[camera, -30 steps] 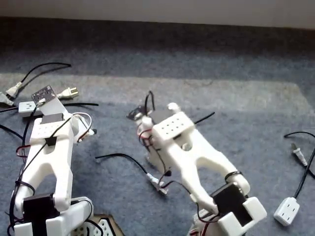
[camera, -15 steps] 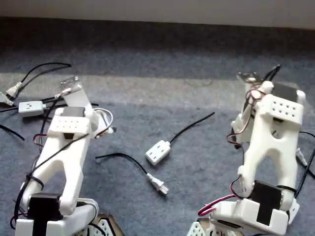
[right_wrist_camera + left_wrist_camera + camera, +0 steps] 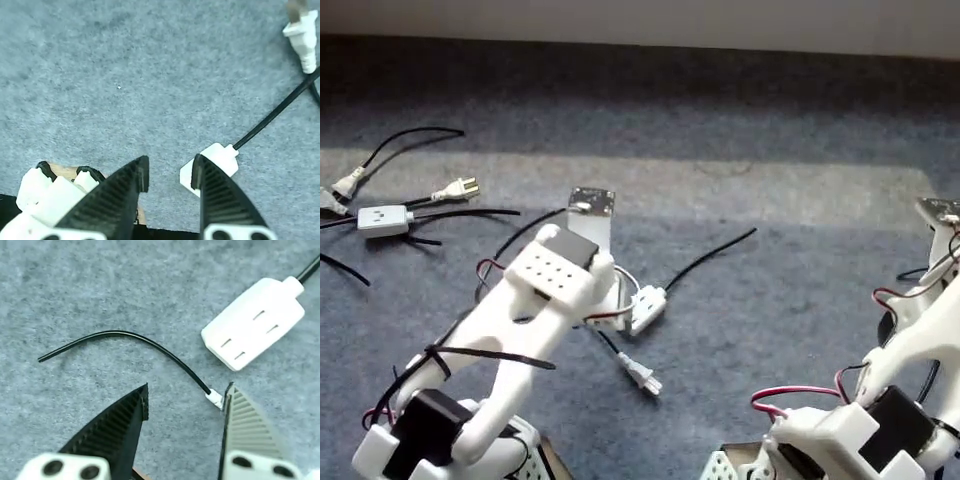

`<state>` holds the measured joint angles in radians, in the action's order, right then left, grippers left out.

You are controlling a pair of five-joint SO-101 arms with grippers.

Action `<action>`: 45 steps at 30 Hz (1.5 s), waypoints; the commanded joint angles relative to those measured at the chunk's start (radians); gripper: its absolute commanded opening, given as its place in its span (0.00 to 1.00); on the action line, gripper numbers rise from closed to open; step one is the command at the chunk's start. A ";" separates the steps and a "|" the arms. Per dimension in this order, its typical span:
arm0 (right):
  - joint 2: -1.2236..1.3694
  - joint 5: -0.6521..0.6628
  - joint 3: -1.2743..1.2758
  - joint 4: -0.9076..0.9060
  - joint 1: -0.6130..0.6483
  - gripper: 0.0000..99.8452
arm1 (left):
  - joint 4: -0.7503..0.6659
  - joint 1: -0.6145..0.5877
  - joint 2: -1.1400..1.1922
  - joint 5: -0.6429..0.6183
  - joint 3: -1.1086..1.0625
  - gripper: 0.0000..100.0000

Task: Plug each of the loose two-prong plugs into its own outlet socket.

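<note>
My left gripper hangs open just above the carpet. The white end of a loose two-prong plug lies beside its pale finger, with its black cord curving away. A white outlet socket lies close beyond. From above, my left arm covers part of that socket, and the plug lies nearer the front. My right gripper is open over bare carpet, one finger partly hiding a white socket. Another plug lies farther off.
At the far left lie another socket and two plugs among black cords. My right arm stands at the right edge. Blue-grey carpet covers the middle; a dark strip runs along the back.
My left arm has swung from the far-left cluster to the centre, over the socket and plug. My right arm has left the centre and gone to the right edge.
</note>
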<state>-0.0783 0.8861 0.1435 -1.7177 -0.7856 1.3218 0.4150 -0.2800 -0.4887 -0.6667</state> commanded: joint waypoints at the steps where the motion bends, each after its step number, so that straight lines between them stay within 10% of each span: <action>1: -0.045 0.055 0.015 -0.042 -0.036 0.15 | 0.020 0.128 -0.033 -0.074 0.021 0.25; 21: -0.047 0.126 0.278 0.120 -0.051 0.15 | -0.025 0.338 -0.024 -0.638 0.002 0.25; 45: -0.045 0.126 0.280 0.113 -0.087 0.15 | -0.247 0.335 -0.021 -0.657 -0.203 0.25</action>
<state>-0.0844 1.0027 0.4212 -1.6011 -0.8439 1.1500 0.7419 -0.2800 -1.1377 -0.8370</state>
